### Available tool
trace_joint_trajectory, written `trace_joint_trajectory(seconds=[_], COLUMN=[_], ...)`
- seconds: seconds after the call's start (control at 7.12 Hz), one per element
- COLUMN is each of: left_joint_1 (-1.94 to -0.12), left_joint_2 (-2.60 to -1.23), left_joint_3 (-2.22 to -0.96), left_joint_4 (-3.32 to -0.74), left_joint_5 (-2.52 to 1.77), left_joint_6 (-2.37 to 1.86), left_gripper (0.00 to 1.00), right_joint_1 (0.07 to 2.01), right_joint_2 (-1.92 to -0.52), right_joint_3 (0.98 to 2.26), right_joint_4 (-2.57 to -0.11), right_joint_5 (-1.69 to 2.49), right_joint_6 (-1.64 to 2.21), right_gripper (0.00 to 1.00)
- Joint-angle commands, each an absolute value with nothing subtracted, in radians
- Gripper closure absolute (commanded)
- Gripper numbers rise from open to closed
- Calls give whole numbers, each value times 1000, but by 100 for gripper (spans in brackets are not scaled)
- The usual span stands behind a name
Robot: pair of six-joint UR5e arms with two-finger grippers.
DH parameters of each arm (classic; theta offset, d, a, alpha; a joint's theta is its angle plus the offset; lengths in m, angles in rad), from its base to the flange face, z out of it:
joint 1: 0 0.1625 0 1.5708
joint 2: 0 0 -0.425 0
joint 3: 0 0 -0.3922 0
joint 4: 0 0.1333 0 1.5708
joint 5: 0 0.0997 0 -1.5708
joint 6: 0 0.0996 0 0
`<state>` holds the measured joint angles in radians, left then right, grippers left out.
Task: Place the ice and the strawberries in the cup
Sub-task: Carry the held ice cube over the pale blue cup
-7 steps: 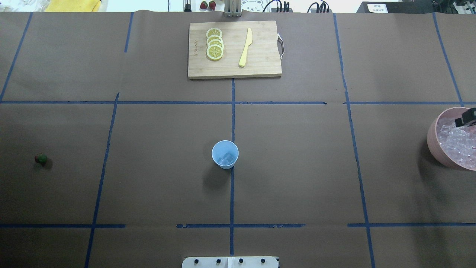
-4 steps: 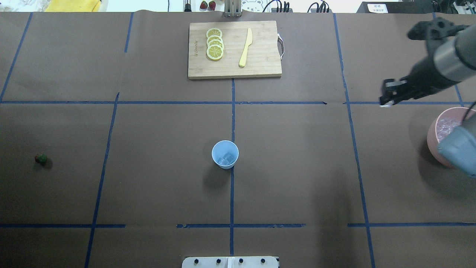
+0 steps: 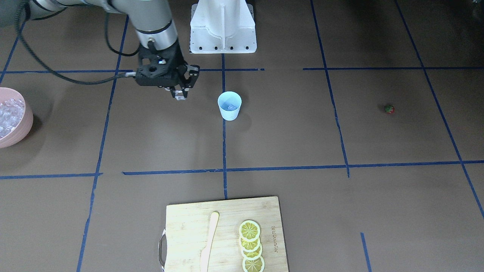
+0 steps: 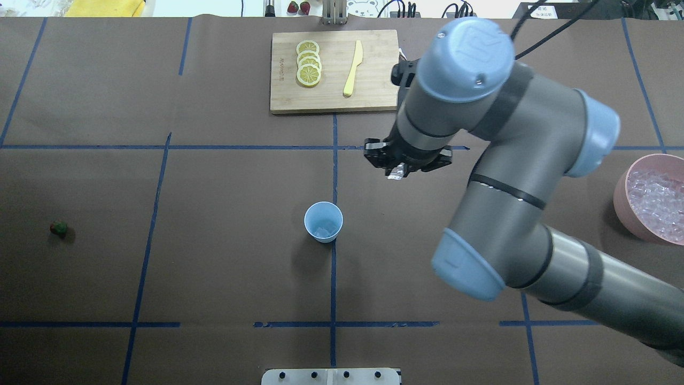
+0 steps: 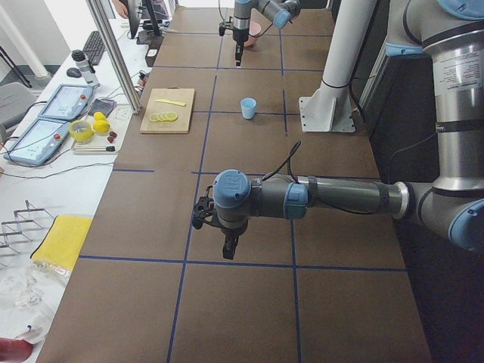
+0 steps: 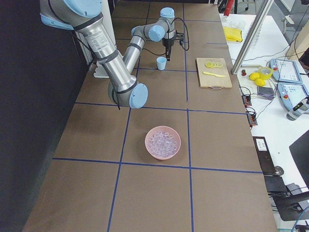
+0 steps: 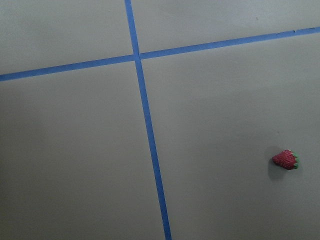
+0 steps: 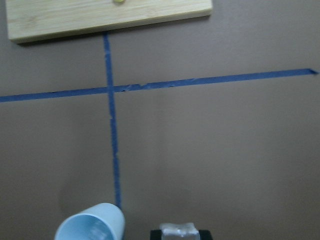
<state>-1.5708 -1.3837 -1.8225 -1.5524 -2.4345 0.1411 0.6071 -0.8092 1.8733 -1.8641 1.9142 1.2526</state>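
I hold an ice cube point(image 8: 176, 230) pinched in the right gripper point(image 3: 179, 93), at two o'clock of the cup point(image 4: 323, 222) seen from overhead; left gripper point(image 5: 229, 246): I cannot tell.

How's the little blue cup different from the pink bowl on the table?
The cup is small, pale blue and tapered; the pink bowl is wider and rounded. The cup holds only a little ice; the pink bowl is nearly full. Both stand upright and open.
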Motion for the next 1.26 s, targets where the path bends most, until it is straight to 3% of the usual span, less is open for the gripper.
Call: trace_joint_trajectory(seconds=[0.0, 0.7, 0.84, 0.98, 1.12], left_joint_1=[-1571, -1571, -1571, -1571, -1571], left_joint_2=[-1384, -1384, -1384, -1385, -1385], left_joint_3=[-1822, -1822, -1822, -1822, -1822], left_joint_4=[-1552, -1552, -1552, -1552, -1552], left_joint_5=[-2434, -2434, -2434, -2434, -2434], left_joint_6=[141, 141, 141, 141, 141], left_gripper=[0, 0, 0, 0, 0], right_joint_1=[520, 423, 423, 422, 422], right_joint_2=[-625, -617, -624, -636, -635], right_joint_3=[1685, 1620, 1620, 1623, 1623], right_joint_4=[-1867, -1868, -1868, -1868, -1868], right_joint_5=[1835, 1743, 1743, 1741, 1743], right_joint_6=[1380, 1405, 1402, 1394, 1390], right_gripper=[100, 96, 66, 19, 10])
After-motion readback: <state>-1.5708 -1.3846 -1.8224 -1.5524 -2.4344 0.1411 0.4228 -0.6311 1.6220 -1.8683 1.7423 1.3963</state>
